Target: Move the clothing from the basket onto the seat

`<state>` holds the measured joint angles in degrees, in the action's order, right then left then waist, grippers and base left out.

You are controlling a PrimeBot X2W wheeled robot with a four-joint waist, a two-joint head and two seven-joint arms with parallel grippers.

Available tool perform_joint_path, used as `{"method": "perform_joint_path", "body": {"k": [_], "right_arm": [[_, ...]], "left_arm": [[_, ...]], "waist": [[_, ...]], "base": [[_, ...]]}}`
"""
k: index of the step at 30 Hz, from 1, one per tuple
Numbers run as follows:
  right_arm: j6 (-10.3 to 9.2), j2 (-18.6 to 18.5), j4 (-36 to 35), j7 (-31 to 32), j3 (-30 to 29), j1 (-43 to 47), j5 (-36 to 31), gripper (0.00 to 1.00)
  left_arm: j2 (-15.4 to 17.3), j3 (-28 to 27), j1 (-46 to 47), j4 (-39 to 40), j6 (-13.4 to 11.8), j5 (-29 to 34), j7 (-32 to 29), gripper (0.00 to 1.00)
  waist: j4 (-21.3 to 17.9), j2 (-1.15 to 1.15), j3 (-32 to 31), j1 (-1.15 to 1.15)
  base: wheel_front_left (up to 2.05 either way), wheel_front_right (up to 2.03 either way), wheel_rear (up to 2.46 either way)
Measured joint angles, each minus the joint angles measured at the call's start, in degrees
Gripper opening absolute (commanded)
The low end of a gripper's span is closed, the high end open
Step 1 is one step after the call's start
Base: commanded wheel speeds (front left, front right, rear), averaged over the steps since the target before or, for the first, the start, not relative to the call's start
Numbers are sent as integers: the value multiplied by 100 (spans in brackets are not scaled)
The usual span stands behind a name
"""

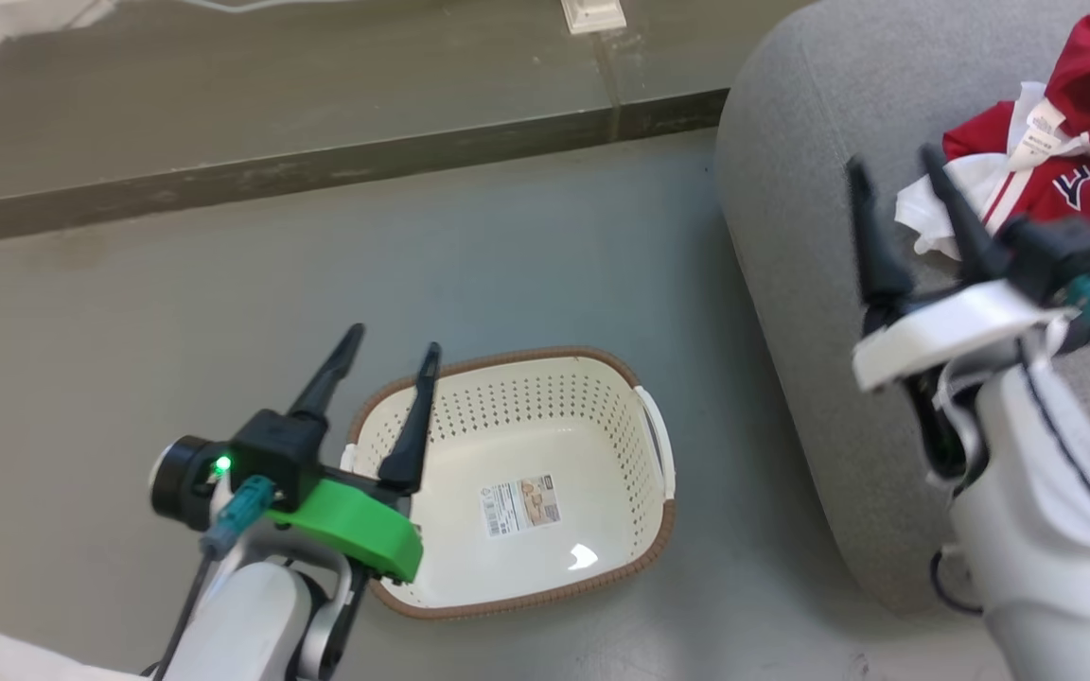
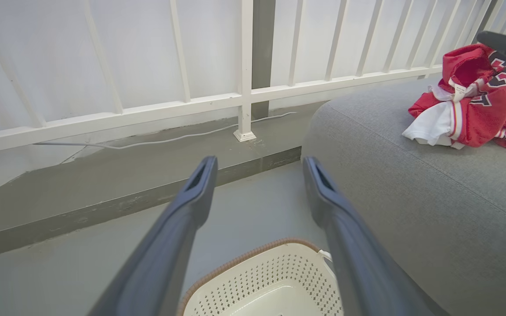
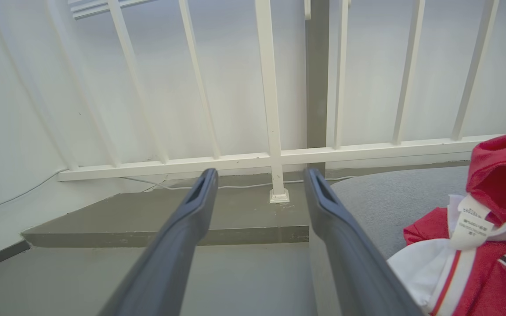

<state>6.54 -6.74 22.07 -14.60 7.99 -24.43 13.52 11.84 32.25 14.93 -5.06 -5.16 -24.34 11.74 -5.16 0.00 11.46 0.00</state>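
Observation:
The clothing (image 1: 1065, 142), a red jersey with white trim and a white cloth piece, lies bunched on the grey seat (image 1: 800, 236) at the right; it also shows as the clothing (image 2: 472, 101) on the seat (image 2: 411, 175), and the clothing (image 3: 477, 245). The cream basket (image 1: 644, 530) with a brown rim stands on the floor with only a label on its bottom; its far rim is the basket (image 2: 253, 259). My left gripper (image 1: 392, 345) is open above the basket's left rim. My right gripper (image 1: 895, 161) is open, empty, just left of the clothing over the seat.
A raised grey step (image 1: 318, 104) runs along the back, with a white railing (image 2: 244, 87) and a thin white cable (image 2: 169, 139) on it. Grey floor (image 1: 176, 312) lies left of the basket. A white corner of something (image 1: 25, 662) shows at the bottom left.

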Motion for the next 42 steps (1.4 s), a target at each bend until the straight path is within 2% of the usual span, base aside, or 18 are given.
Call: {"method": "perform_joint_path", "body": {"k": [10,22,32,42], "right_arm": [[2,137,-20,0,324,764,-23,100],[-10,145,-110,0,336,1294,-24,100],[-163,135,-269,0,313,1588,-57,100],[-220,136,-616,54,347,1801,-99,100]], "left_arm": [[15,-367,-330,-156,-51,-82,85,100],[0,-515,-769,-309,-97,-264,101,100],[-16,-647,-1007,-371,-144,-275,145,100],[-25,-844,-1100,-371,-168,-268,151,100]], "waist": [[106,0,-254,0],[171,0,-621,0],[224,0,-860,0],[241,0,-974,0]], "base": [[0,0,0],[0,0,0],[0,0,0],[0,0,0]]}}
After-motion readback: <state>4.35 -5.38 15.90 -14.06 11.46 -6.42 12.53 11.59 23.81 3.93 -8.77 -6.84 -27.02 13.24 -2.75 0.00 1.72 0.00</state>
